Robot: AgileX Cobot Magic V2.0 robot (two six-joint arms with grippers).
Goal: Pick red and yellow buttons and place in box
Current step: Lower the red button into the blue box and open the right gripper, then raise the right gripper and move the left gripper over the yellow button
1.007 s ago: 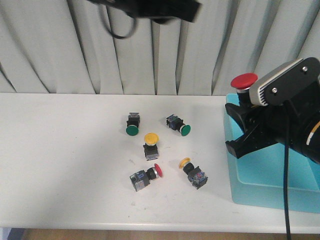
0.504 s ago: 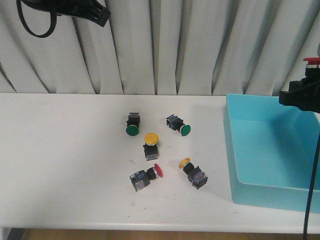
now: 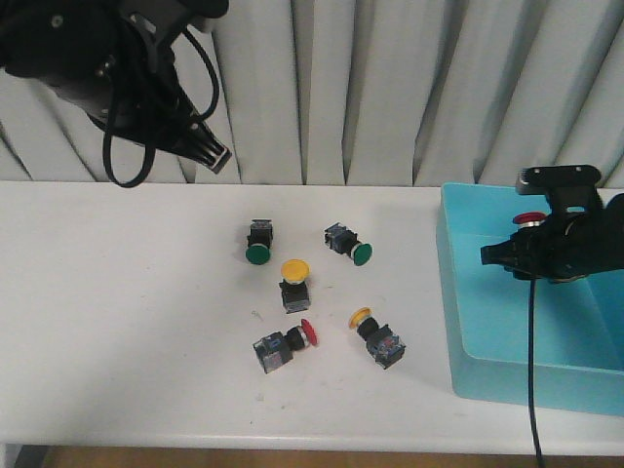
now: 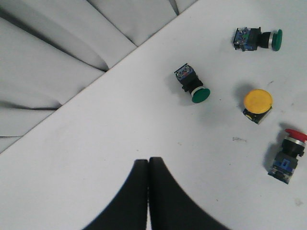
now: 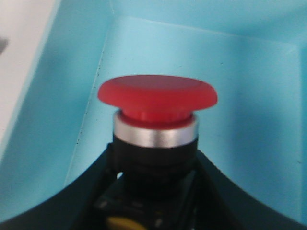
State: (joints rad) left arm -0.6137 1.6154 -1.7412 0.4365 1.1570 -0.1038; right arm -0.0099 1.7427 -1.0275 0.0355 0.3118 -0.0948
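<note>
Front view: at right of frame, the right gripper (image 3: 531,255) is clamped on a red-capped black-bodied push-button switch (image 3: 528,217) over the shallow turquoise plastic box (image 3: 507,375).

Left wrist view: the left gripper (image 4: 147,165) is pressed together, empty.

Right wrist view: the switch (image 5: 157,103) stands cap-up directly above the box floor (image 5: 244,96).

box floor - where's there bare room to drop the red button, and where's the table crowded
Under the right gripper holding the red button, the box shows only bare turquoise floor from its left wall to its front wall. The table is bare left of the green button; the five loose buttons crowd mid-table.
</note>
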